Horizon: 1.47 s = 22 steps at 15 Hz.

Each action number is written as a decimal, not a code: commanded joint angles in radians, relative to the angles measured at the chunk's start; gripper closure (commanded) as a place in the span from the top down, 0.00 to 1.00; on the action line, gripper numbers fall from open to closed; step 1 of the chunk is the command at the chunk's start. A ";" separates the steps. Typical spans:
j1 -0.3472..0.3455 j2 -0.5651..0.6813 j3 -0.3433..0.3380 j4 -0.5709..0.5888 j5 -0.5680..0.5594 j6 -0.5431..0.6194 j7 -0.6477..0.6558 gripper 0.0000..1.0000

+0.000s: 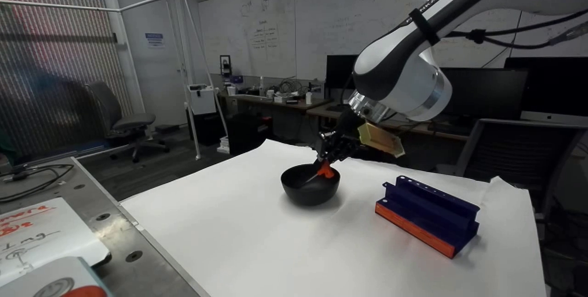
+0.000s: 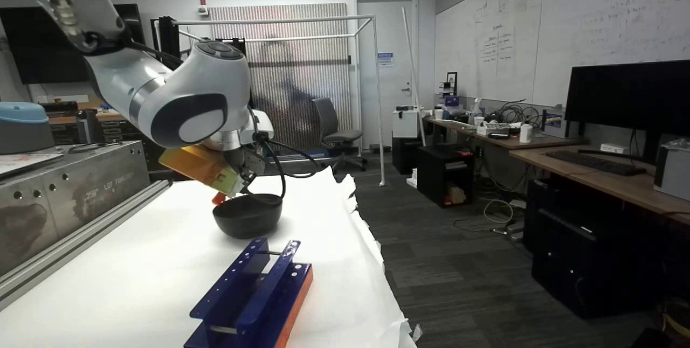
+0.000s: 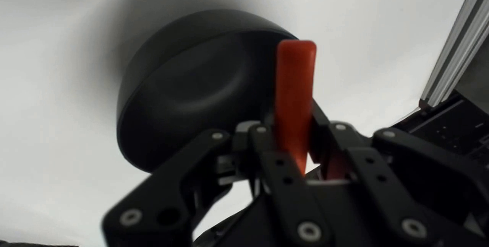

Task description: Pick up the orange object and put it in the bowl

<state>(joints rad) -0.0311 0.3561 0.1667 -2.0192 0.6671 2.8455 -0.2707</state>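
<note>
The orange object point(image 3: 295, 82) is a slim orange-red piece between the fingers of my gripper point(image 3: 293, 124) in the wrist view. My gripper is shut on it. In an exterior view the orange object point(image 1: 326, 171) is at the right rim of the black bowl, with a thin light shaft slanting down into the bowl. In an exterior view only a small part of the orange object point(image 2: 218, 198) shows over the bowl's left rim. The black bowl point(image 1: 310, 194) stands upright on the white sheet, with my gripper point(image 1: 322, 163) low over its rim. The bowl also shows in the wrist view point(image 3: 214, 21).
A dark blue block with an orange base point(image 1: 427, 214) stands on the white-covered table point(image 1: 257, 242), apart from the bowl; it also shows in an exterior view point(image 2: 253, 299). A metal bench edge point(image 1: 133, 251) runs along one side. A translucent yellow plate point(image 2: 202, 167) is fixed to the wrist.
</note>
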 commanded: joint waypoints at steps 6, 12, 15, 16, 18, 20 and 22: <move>-0.105 0.069 0.071 0.070 0.099 0.048 -0.178 0.61; -0.105 -0.025 0.032 0.003 0.029 -0.083 -0.113 1.00; -0.068 -0.138 -0.030 -0.056 -0.121 -0.205 0.010 1.00; -0.058 -0.179 -0.050 -0.069 -0.180 -0.255 0.060 1.00; -0.048 -0.259 -0.073 -0.075 -0.272 -0.377 0.133 1.00; -0.034 -0.337 -0.091 -0.077 -0.335 -0.493 0.174 1.00; -0.022 -0.409 -0.104 -0.077 -0.379 -0.596 0.195 1.00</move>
<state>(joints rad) -0.0839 0.0765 0.0939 -2.0575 0.3533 2.3624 -0.1271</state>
